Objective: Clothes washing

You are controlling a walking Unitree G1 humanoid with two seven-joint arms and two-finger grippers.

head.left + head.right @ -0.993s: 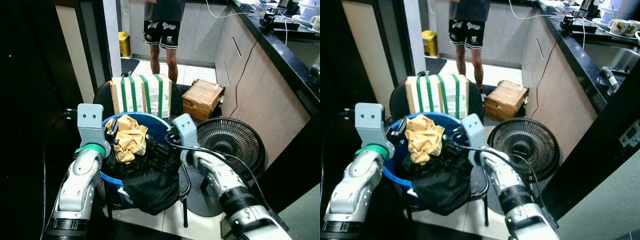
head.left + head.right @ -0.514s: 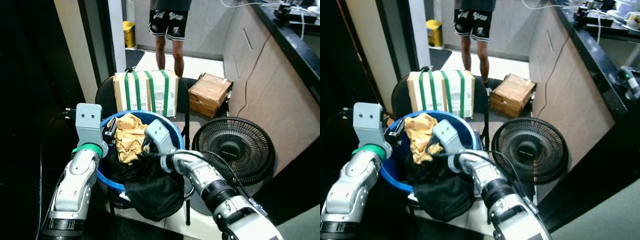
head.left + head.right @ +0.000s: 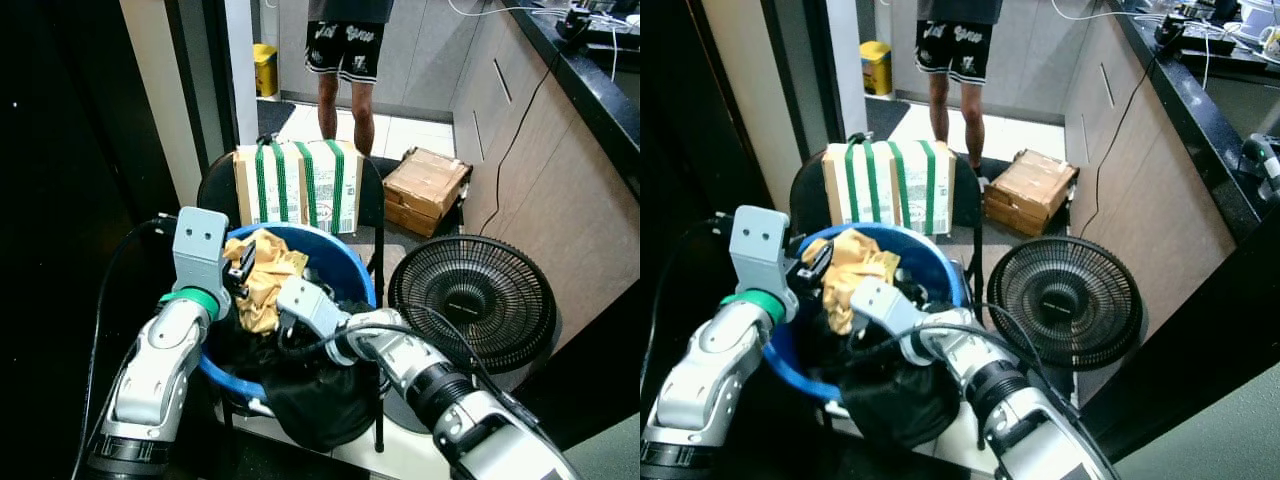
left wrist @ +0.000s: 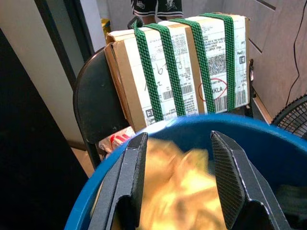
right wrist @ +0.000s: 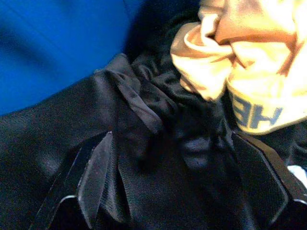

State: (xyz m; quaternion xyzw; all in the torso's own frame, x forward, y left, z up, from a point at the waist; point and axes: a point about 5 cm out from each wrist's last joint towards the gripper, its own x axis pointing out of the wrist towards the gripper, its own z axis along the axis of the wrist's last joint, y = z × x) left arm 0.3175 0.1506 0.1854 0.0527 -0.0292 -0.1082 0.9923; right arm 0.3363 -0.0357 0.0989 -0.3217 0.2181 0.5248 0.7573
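- Right end effector (image 5: 177,158) spread wide, pressed into black cloth (image 3: 310,390) inside blue tub (image 3: 345,265), beside yellow cloth (image 3: 262,285)
- Left end effector (image 4: 180,184) open at tub rim
- Fan (image 3: 472,305) crowds the right; box (image 3: 298,185) just behind

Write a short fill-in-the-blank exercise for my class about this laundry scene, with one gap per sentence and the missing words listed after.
1. The clothes lie in a round tub coloured ____.
2. The right end effector reaches down onto a garment coloured ____.
3. The left end effector hovers open above a crumpled cloth coloured ____.
4. The cardboard box behind the tub is bound with straps coloured ____.

Missing words: blue; black; yellow; green
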